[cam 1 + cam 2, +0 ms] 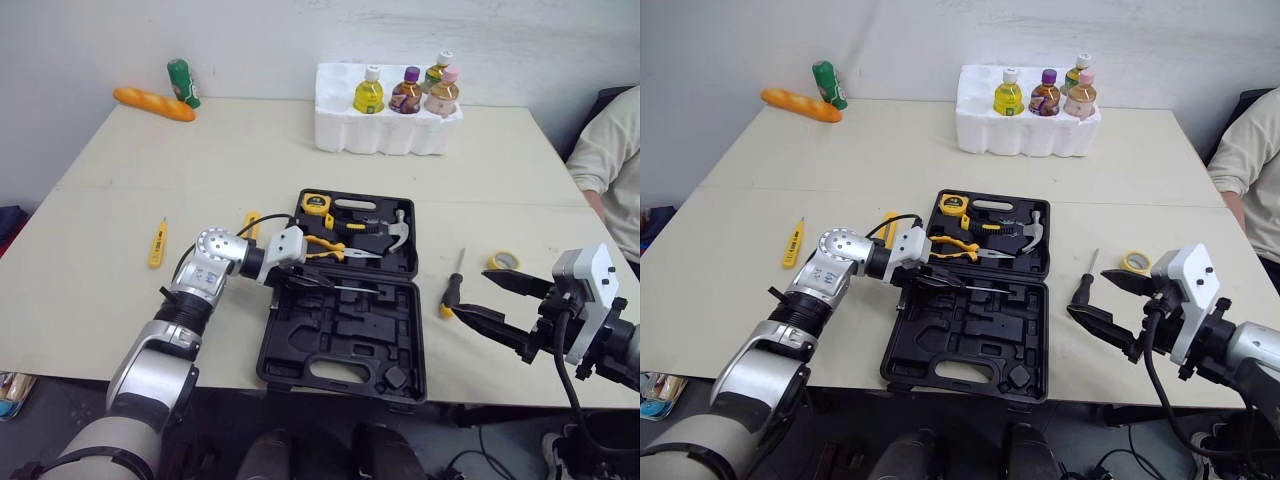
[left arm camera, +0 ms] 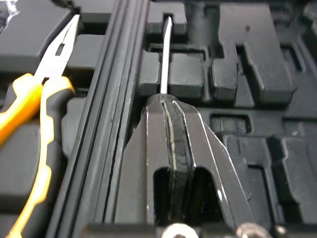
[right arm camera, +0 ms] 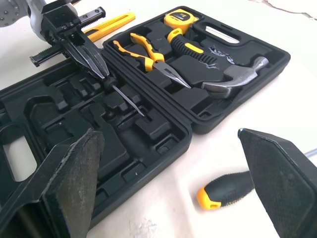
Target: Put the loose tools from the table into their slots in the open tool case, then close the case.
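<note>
Tool case (image 1: 340, 330) lies open on the near middle of the table (image 1: 100, 300), its near half full of empty moulded slots and its far half holding pliers (image 1: 325, 247), a hammer (image 1: 385, 232) and a tape measure (image 1: 316, 204). We judge the main risk to sit in the near half. The slim screwdriver (image 2: 165, 54) points along a narrow groove close to the hinge, and we cannot tell whether it is seated. If it is let go tilted or off the groove, it may rest on the ridges, and the lid would then not shut. So thin a tool could also twist in the pinch. Right of the case, the black-and-yellow screwdriver (image 1: 450, 290) lies on the table. A grab that catches only its rounded handle end could roll it toward the near edge. Farther off, the pliers lie just across the hinge from the left gripper (image 3: 101, 72), and a wide turn of that wrist could knock them from their slot. A tape roll (image 1: 503, 261) on the right and a yellow utility knife (image 1: 157, 243) on the left are loose, so closing now would come too early. As for the jaws, those of the right gripper (image 1: 472, 296) are spread wide and empty, touching nothing, with the black-and-yellow handle just beside them. Those of the left gripper are pressed together, pinching the slim screwdriver by its dark handle, shaft pointing right.
</note>
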You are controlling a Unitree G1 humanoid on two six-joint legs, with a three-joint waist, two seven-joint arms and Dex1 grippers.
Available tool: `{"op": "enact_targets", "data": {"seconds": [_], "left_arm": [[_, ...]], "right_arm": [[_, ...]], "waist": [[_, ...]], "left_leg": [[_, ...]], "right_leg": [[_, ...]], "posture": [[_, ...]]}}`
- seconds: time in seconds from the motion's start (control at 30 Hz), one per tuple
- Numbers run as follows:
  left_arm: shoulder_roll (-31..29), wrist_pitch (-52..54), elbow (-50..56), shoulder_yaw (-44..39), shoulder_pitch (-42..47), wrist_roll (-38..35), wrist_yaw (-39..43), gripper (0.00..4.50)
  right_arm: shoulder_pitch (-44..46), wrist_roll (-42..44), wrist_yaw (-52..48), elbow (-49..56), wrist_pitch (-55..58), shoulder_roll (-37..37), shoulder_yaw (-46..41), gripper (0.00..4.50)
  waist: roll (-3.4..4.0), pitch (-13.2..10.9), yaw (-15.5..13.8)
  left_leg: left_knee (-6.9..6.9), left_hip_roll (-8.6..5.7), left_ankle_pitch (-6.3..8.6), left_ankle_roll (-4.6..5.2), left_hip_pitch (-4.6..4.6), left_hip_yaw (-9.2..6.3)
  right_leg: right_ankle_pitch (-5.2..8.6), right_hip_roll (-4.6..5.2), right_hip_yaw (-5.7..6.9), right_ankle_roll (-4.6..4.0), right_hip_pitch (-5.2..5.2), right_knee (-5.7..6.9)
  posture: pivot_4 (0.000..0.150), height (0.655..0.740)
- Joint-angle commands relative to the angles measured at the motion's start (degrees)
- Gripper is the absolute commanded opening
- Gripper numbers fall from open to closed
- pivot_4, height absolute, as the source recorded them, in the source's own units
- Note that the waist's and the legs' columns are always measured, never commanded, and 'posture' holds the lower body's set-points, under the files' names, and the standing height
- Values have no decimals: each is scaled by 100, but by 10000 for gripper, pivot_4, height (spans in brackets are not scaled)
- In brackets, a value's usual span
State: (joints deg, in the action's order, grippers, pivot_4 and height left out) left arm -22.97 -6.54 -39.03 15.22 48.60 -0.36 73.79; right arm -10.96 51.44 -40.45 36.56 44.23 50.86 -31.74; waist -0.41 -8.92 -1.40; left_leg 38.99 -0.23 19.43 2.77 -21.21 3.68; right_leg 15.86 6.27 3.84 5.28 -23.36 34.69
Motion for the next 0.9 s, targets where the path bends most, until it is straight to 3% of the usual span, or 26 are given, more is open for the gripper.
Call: {"op": "enact_targets", "data": {"seconds": [0.03,0.23,0.37,0.53,0.67,0.77,0.87,0.9], "left_arm": [[-147,-20,-503,635,-308,872,-298,224],[-49,198,-523,737,-247,858,-546,224],[-84,185,-405,747,-284,801,-481,224],[-161,529,271,-12,-491,-84,-362,224],[-477,2230,1757,-1438,-1033,-1831,-303,13563],[-953,3089,2456,-2287,-1687,-2248,-933,27609],[-1572,3469,2910,-3246,-2784,-2444,-1350,41740],[-1729,3594,2903,-3629,-3088,-2510,-1541,44516]], "right_arm": [[-148,7,-36,218,-93,-41,-251,45000],[-417,-113,-48,299,-205,-68,-312,45000],[-427,-108,-63,285,-220,-80,-336,45000],[-434,-208,-137,17,-296,-49,-448,45000],[-589,-364,-322,-361,-313,14,-854,45000],[-766,-560,-573,-751,-364,102,-1212,45000],[-905,-841,-829,-1304,-456,238,-1557,45000],[-925,-937,-891,-1488,-505,282,-1632,45000]], "waist": [[10,13,-2],[20,47,1],[28,52,-7],[35,52,2],[17,-12,113],[13,-38,149],[46,-62,169],[48,-67,161]], "left_leg": [[0,0,0,0,7,0],[-52,1,13,-10,98,-6],[-74,0,8,-4,102,1],[-77,0,0,8,98,1],[-94,1,-20,0,64,0],[-96,2,-50,-53,-18,-8],[-106,1,-64,-64,-15,-4],[-113,0,-63,-62,-9,-1]], "right_leg": [[0,1,0,0,7,-1],[12,4,0,-22,109,-62],[15,14,3,-27,116,-85],[15,14,4,-26,111,-85],[2,14,6,-5,62,-74],[2,14,19,-3,-26,-54],[3,12,36,-5,-26,-51],[3,13,37,-5,-17,-52]], "posture": [[1500,7367],[1500,7367],[1500,7367],[1500,7367],[1500,7367],[1500,7367],[1500,7367],[1500,7367]]}}
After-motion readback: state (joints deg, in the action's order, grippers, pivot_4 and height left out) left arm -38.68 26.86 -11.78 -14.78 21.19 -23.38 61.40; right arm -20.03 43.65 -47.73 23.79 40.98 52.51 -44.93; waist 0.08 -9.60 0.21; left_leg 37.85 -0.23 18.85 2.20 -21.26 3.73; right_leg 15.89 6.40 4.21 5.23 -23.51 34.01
